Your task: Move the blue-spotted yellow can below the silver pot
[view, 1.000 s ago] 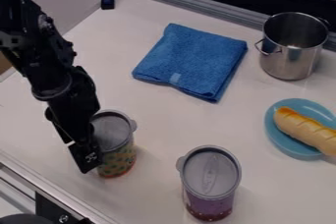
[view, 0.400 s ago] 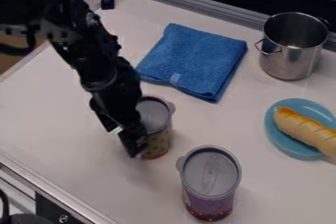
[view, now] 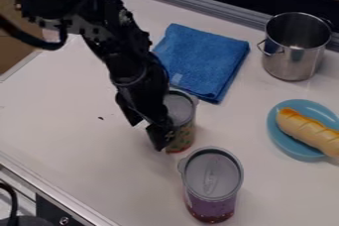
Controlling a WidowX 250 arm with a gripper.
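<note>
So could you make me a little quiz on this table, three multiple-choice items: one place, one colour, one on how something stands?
1. Where is the bread?
A) in a bowl
B) on the plate
C) on a tray

2. What colour is the folded cloth?
A) blue
B) white
C) red

3. How is the yellow spotted can?
A) on its side
B) upside down
C) upright

Key:
1 B: the bread lies across the plate.
2 A: the whole cloth looks blue, bar a small pale tag.
3 C: its grey lid faces up.
</note>
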